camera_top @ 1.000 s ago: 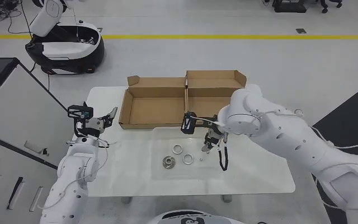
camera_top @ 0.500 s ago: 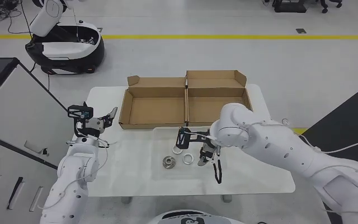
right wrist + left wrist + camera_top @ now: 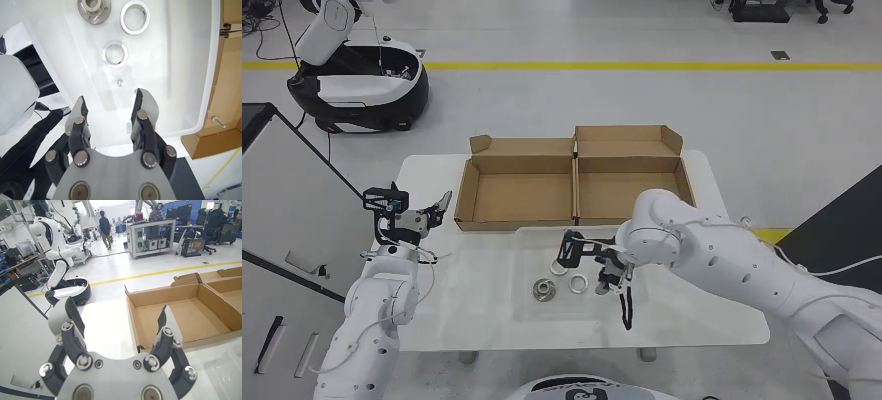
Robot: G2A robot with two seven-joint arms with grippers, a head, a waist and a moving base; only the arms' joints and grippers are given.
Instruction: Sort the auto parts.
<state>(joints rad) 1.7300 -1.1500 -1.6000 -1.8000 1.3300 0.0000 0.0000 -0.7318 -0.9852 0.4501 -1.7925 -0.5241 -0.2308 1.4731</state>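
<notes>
Steel parts lie apart in a white tray on the tabletop: a flange, two rings and a small bolt. The right hand hangs spread over the tray, its tips near the small bolt. A long bolt lies in a cardboard box just beside the tray. The left hand, also spread, is raised at the tabletop's left edge, near a second box.

Pale glossy floor, yellow line running across. Metal equipment rack at far side, monitors on top. Black office chairs beside. Evenly lit.
</notes>
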